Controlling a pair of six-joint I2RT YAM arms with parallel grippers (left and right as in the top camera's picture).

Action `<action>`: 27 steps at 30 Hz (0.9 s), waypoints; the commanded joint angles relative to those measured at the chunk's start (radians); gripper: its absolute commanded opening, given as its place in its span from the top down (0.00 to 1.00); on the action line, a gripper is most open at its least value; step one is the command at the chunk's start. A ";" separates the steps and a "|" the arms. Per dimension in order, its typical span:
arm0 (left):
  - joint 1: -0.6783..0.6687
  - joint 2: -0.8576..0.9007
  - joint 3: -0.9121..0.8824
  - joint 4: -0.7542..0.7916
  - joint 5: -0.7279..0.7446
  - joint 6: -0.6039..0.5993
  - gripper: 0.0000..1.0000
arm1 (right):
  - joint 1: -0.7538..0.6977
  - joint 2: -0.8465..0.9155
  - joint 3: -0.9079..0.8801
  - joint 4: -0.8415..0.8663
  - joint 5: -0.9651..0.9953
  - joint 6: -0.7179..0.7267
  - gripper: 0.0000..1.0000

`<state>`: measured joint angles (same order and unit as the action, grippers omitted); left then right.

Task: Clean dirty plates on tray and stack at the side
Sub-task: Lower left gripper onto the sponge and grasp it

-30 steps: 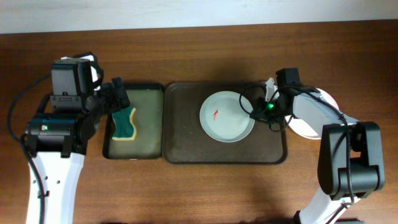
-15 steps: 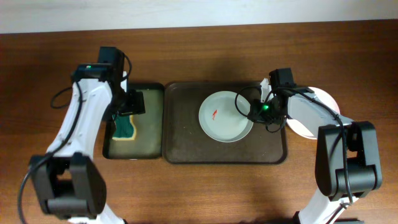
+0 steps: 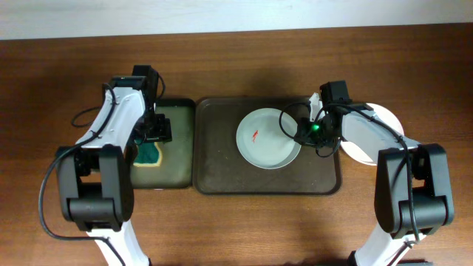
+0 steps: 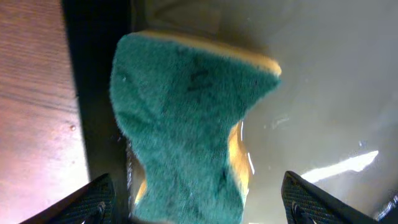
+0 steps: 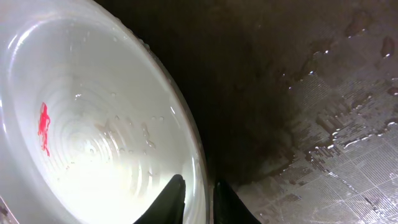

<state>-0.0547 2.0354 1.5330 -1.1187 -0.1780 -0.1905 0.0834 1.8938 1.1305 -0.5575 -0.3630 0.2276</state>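
A white plate (image 3: 268, 139) with a small red smear (image 3: 256, 135) lies on the dark brown tray (image 3: 222, 155). My right gripper (image 3: 301, 131) is shut on the plate's right rim; the right wrist view shows one finger inside the rim (image 5: 200, 205), one outside, and the smear (image 5: 43, 124). Another white plate (image 3: 384, 118) lies right of the tray, mostly under the right arm. My left gripper (image 3: 151, 133) is open over a green and yellow sponge (image 3: 150, 154), which fills the left wrist view (image 4: 180, 124) between the wide-apart fingertips (image 4: 196, 202).
The sponge lies in a smaller black tray (image 3: 177, 148) with a wet pale floor, just left of the brown tray. The brown tray's floor is wet (image 5: 348, 124). Wooden table (image 3: 236, 222) all around; a white wall edge runs along the back.
My left arm has swung in from the left and lowered its open gripper over the sponge. The right gripper stays on the plate's rim; the plate has shifted slightly left.
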 commanded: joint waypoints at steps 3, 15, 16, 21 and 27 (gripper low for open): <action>-0.001 0.031 -0.001 0.014 -0.019 -0.006 0.22 | 0.007 -0.003 0.015 0.000 0.010 -0.010 0.82; -0.001 0.031 -0.089 0.107 -0.017 -0.044 0.91 | 0.007 -0.003 0.015 0.005 0.010 -0.010 0.82; -0.001 0.030 -0.082 0.101 -0.011 -0.044 1.00 | 0.007 -0.003 0.015 0.005 0.010 -0.010 0.82; -0.001 -0.023 -0.034 0.086 0.091 -0.043 1.00 | 0.007 -0.003 0.015 0.007 0.010 -0.010 0.82; -0.001 -0.304 -0.026 0.158 0.137 -0.043 1.00 | 0.007 -0.003 0.015 0.007 0.010 -0.010 0.81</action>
<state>-0.0540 1.9278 1.4704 -0.9939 -0.0715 -0.2287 0.0834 1.8938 1.1305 -0.5529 -0.3630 0.2279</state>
